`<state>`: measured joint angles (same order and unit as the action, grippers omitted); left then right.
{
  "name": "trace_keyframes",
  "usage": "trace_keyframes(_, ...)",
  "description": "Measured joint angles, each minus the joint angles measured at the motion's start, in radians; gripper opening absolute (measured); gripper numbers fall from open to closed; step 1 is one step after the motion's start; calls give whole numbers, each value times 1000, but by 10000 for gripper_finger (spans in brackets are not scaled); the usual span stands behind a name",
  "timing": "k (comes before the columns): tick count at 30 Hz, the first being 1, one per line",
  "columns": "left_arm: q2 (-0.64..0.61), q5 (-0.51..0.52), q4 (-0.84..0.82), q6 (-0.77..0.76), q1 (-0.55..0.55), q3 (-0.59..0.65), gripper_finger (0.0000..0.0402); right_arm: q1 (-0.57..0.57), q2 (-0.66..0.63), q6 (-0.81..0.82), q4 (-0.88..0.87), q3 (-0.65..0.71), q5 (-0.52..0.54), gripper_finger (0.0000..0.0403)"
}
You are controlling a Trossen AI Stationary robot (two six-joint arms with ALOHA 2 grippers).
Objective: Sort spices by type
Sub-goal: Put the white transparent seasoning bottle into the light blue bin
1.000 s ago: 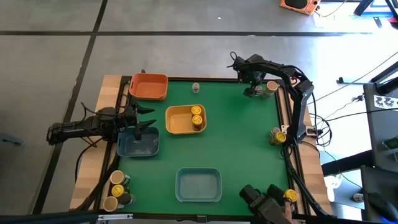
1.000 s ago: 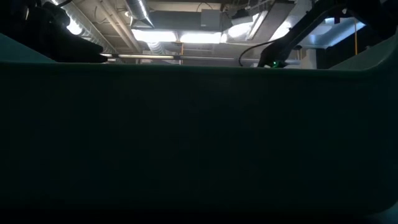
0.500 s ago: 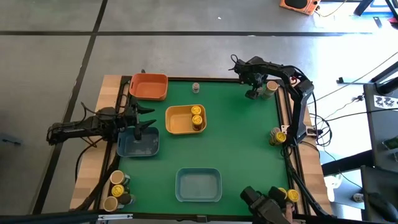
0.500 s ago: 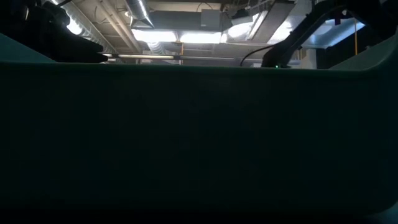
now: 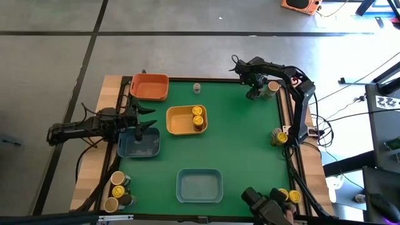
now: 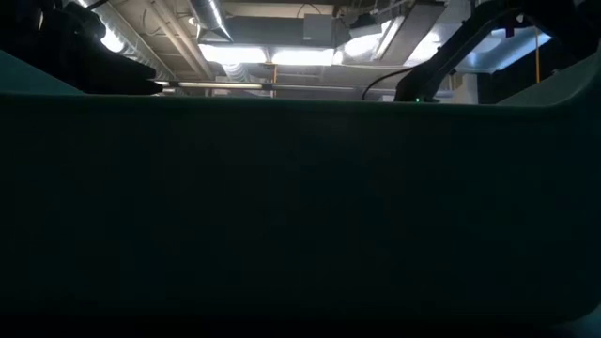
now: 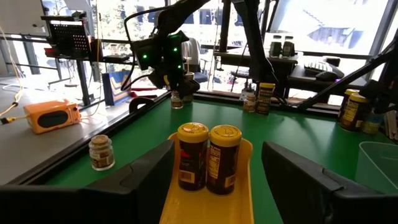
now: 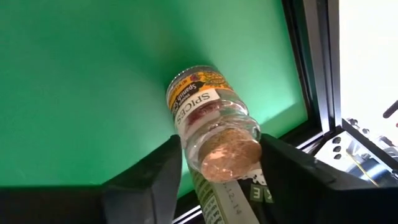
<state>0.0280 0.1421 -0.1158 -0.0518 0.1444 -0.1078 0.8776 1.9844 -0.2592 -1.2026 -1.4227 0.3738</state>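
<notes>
The green surface (image 5: 237, 144) carries an orange tray (image 5: 150, 87), a yellow tray (image 5: 178, 120) and two blue trays (image 5: 138, 145) (image 5: 199, 186). The left tool (image 5: 142, 119) hangs over the farther blue tray, its fingers parted and empty. The right tool (image 5: 253, 90) works at the far right corner, its fingers closed around a cork-lidded spice jar (image 8: 208, 121). Two yellow-lidded jars (image 7: 206, 157) stand upright, touching, in the yellow tray. One small jar (image 5: 197, 87) stands alone near the far edge.
</notes>
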Motion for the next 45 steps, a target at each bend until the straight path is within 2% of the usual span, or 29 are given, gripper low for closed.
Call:
trace_keyframes(5,0,0,0,0,0,0,241,-1,-3,1,-2,-1,-11,158)
trace_keyframes(11,0,0,0,-1,0,0,241,-28,-6,5,-5,-1,-11,159)
trace_keyframes(16,0,0,0,-1,0,0,241,-94,-25,4,1,-1,-28,156)
trace_keyframes(23,0,0,0,-2,0,0,241,-224,-29,46,2,-1,-64,161)
trace_keyframes(35,0,0,0,-28,0,0,241,-482,-29,149,4,-1,-55,162)
trace_keyframes(45,0,0,0,-56,0,0,241,-697,-31,207,13,-2,-106,170)
